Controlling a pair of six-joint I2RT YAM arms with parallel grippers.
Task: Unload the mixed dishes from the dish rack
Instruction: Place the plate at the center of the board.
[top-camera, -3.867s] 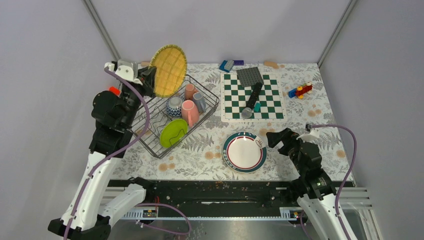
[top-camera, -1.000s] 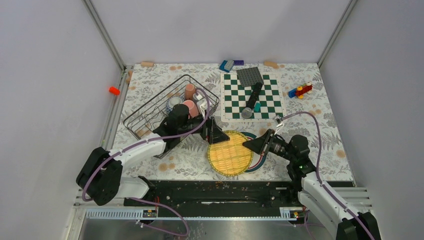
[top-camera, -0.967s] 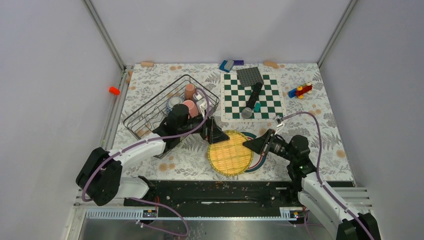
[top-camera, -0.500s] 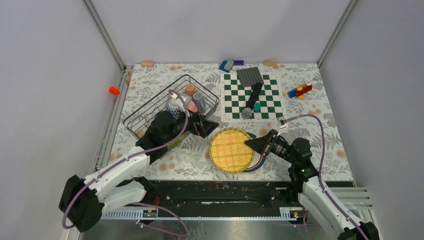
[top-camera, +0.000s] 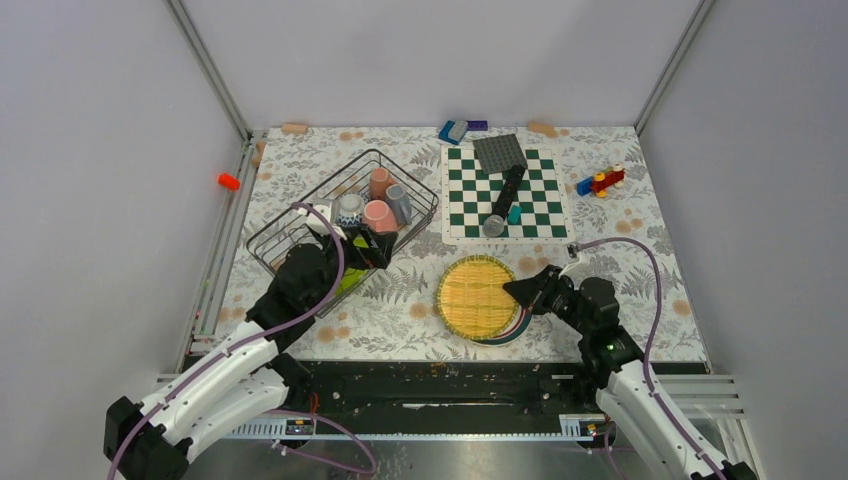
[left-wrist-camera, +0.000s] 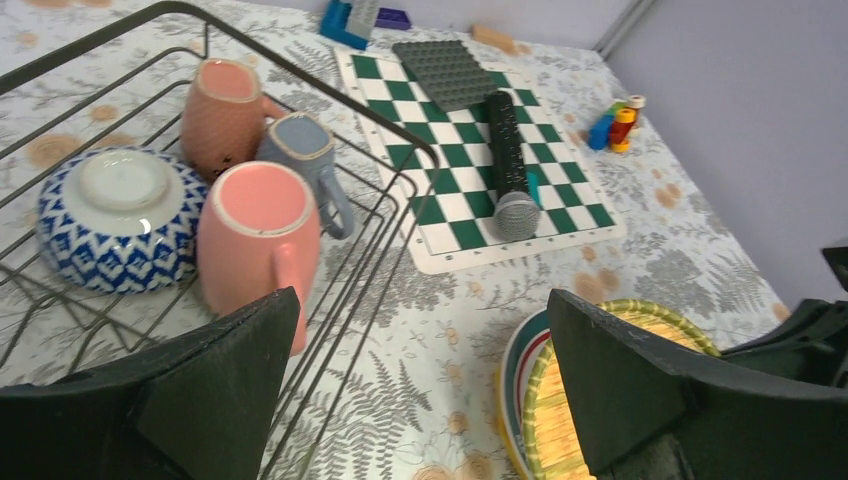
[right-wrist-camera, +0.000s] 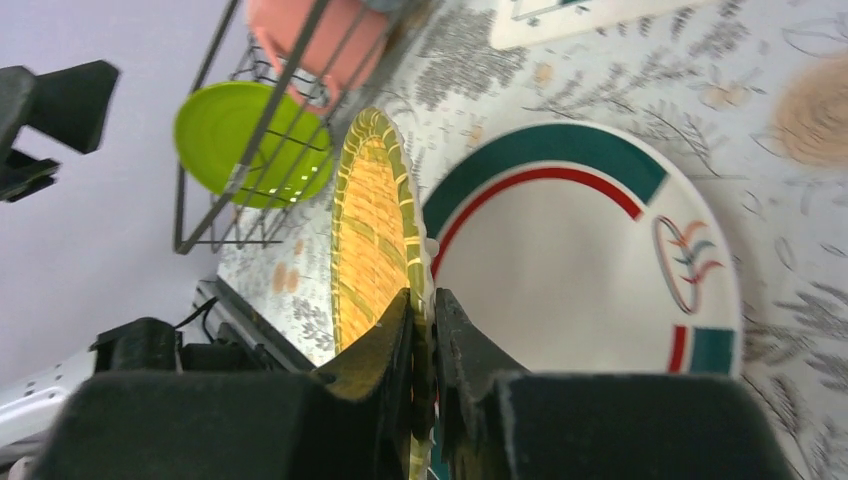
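Right tool (right-wrist-camera: 420, 300) pinched narrow on the rim of the yellow-orange plate (right-wrist-camera: 375, 230), holding it tilted on edge just above the white plate with green-red rim (right-wrist-camera: 590, 270) lying flat on the counter (top-camera: 400, 300). Seen from above, covering most of that white plate, offset toward the dish rack (top-camera: 290, 215). Judged step: stacking one unloaded plate on another. Next move calls for tipping the yellow-orange plate flat, centring it over the white one, lowering until seated, then opening and backing out toward the near right without dragging the stack.

Left tool (left-wrist-camera: 422, 300) spread wide, gripping nothing, hovering at the rack's near right corner and facing the load left inside. Yet to come out: lime-green plate (right-wrist-camera: 250, 140) standing in the near end; pink mug (left-wrist-camera: 255, 235), grey mug (left-wrist-camera: 300, 150) and a second pink mug (left-wrist-camera: 222, 115) clustered close together; blue patterned bowl (left-wrist-camera: 120, 215) just beside them, seemingly upside down.

In the way, by judgement: rack wires and rim between left tool and mugs, plus the tight packing, leaving little room for a finger between them. Chessboard (top-camera: 540, 210) with a dark microphone (left-wrist-camera: 510, 160) and toy blocks (top-camera: 600, 182) beyond, well apart from the stack, no hindrance to the set-down.
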